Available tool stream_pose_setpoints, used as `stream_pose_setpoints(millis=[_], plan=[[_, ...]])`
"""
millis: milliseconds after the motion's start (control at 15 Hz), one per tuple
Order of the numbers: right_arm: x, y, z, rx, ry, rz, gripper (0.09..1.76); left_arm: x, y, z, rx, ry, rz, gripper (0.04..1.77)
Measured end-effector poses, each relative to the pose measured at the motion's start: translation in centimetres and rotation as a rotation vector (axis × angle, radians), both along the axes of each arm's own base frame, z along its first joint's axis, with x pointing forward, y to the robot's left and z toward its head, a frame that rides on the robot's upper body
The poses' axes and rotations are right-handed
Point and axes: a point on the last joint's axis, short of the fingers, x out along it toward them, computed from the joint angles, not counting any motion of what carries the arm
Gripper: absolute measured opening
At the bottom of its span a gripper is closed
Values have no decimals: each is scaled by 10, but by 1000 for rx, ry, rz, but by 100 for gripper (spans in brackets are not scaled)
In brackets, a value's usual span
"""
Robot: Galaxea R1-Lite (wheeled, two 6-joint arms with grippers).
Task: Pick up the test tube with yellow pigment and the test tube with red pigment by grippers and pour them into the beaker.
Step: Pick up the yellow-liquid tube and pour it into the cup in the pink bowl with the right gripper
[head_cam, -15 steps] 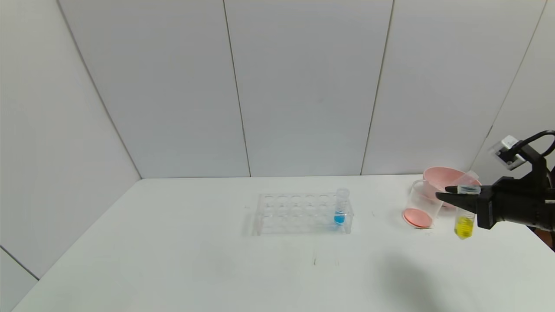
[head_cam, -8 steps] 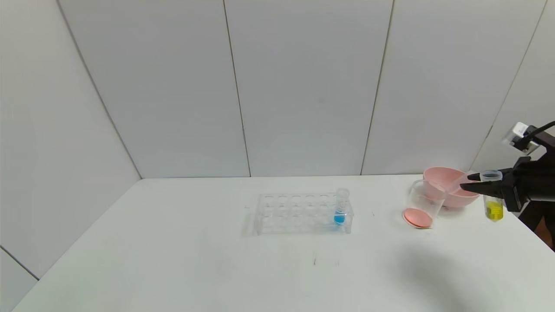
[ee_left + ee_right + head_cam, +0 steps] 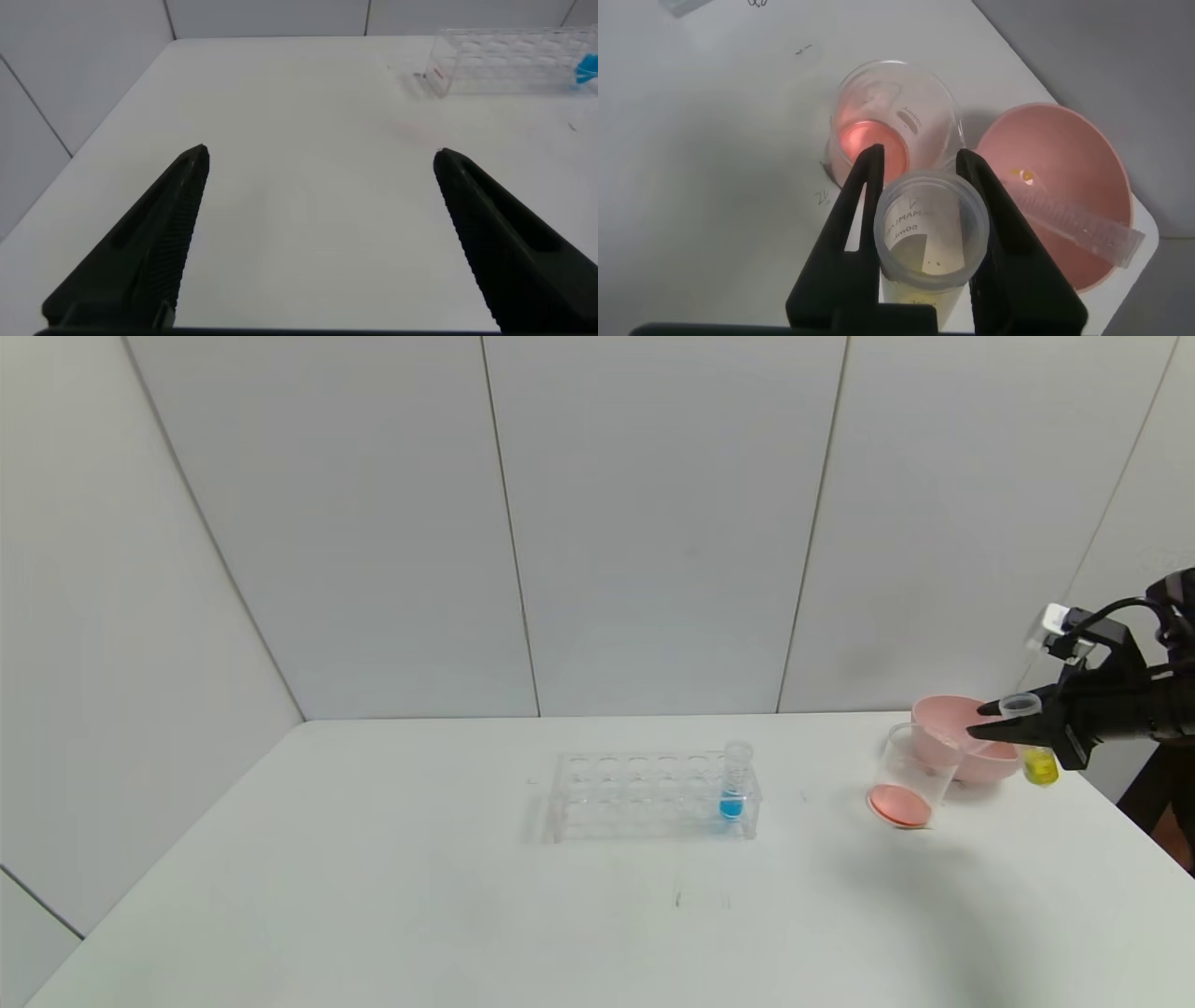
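Note:
My right gripper (image 3: 976, 721) is shut on the rim of the test tube with yellow pigment (image 3: 1038, 765), which hangs upright above the table's right edge, beside the pink bowl. In the right wrist view the two fingers (image 3: 854, 210) clamp the tube's open mouth (image 3: 932, 233). The fingertips reach over the beaker (image 3: 892, 117). The beaker (image 3: 910, 770) stands just left of the bowl with red liquid in its bottom. No test tube with red pigment shows. My left gripper (image 3: 320, 152) hangs open over bare table, holding nothing.
A pink bowl (image 3: 980, 761) sits at the back right with an empty clear tube (image 3: 1078, 219) lying in it. A clear rack (image 3: 644, 793) at mid-table holds a tube with blue liquid (image 3: 733, 784). The table's right edge is close to the right arm.
My right gripper has carried the yellow tube farther back to the right, from in front of the beaker to beside the pink bowl. Beaker, bowl and rack have not moved.

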Motion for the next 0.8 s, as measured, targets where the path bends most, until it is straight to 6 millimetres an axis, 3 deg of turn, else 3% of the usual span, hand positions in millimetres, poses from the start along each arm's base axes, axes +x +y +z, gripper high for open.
stream_pose_setpoints(millis=[400,800], plan=[[33,-2,11,-13,60,42,59,0,0,0,0,0,0,172],[47,3,12,-51,123,55,59,0,0,0,0,0,0,172]])
